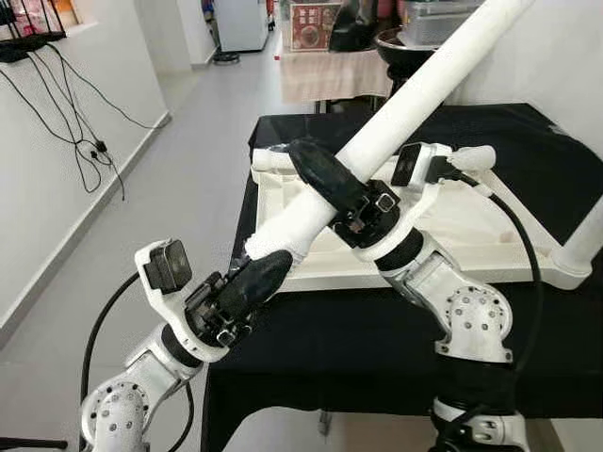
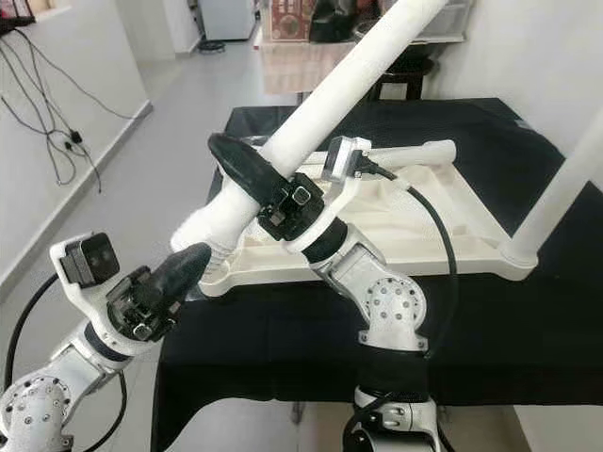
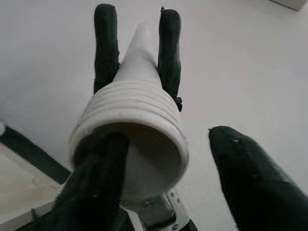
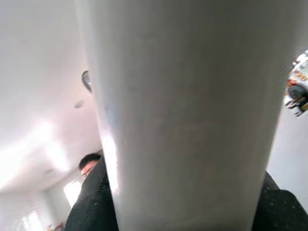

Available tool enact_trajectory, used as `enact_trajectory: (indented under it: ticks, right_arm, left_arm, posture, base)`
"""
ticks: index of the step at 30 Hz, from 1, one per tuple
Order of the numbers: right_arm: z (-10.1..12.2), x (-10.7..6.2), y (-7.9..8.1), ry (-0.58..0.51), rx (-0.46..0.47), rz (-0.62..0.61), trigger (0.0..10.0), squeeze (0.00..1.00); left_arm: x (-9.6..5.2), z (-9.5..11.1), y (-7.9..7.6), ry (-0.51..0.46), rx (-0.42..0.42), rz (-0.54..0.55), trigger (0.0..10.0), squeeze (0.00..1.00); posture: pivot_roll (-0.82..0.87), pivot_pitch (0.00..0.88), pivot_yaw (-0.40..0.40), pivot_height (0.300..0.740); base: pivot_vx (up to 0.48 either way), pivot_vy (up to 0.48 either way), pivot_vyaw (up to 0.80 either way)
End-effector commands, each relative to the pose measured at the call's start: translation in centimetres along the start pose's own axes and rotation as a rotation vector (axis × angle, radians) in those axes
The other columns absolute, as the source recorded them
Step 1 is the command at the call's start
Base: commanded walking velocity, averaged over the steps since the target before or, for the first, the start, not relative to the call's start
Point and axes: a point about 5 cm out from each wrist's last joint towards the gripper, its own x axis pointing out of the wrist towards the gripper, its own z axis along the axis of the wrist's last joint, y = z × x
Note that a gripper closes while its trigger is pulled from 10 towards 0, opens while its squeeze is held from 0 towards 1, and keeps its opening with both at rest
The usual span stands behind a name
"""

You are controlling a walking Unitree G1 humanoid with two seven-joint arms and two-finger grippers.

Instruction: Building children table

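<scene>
A long white table leg [image 1: 424, 89] slants up to the right over the table's near left corner. My right gripper [image 1: 316, 171] is shut on it low down, one black finger [image 2: 236, 165] lying across its front. The leg's ribbed, hollow lower end [image 1: 271, 243] points at my left gripper [image 1: 268, 268], which is open. In the left wrist view one finger [image 3: 96, 192] sits at the hollow mouth and the other [image 3: 250, 178] stands clear beside it. The white tabletop [image 1: 471, 226] lies upside down on the black cloth, with another leg [image 1: 586, 235] standing at its right corner.
The black-covered table [image 1: 377, 339] fills the area in front of me. Grey floor [image 1: 179, 188] runs along its left side, with cables [image 1: 89, 141] hanging on the left wall. A cloth-covered table [image 1: 330, 71] stands at the back. A person's head [image 4: 89, 163] shows beyond the leg.
</scene>
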Motion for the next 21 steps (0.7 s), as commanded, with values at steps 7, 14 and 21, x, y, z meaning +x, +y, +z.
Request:
enact_trajectory:
  ticks: [7, 14, 21]
  right_arm:
    - [3.0, -0.2, -2.8, -0.137, -0.126, -0.225, 0.0, 0.0]
    - [3.8, -2.8, -7.0, -0.166, -0.292, -0.629, 0.0, 0.0]
    - [2.6, -3.9, -8.0, -0.091, -0.404, -0.741, 7.6, 0.0]
  left_arm:
    - [-5.5, 1.5, 1.1, -0.015, 0.093, 0.329, 10.0, 1.0]
    - [-8.5, 3.8, 3.3, -0.096, 0.314, 0.771, 10.0, 1.0]
    - [-8.6, 4.1, 4.3, -0.073, 0.458, 0.964, 10.0, 0.0]
  posture:
    - [-0.07, 0.0, 0.027, 0.74]
    - [-0.06, 0.0, 0.026, 0.74]
    - [-0.05, 0.0, 0.03, 0.74]
  base:
    - [0.0, 0.0, 0.0]
    - [0.0, 0.0, 0.0]
    - [0.0, 0.0, 0.0]
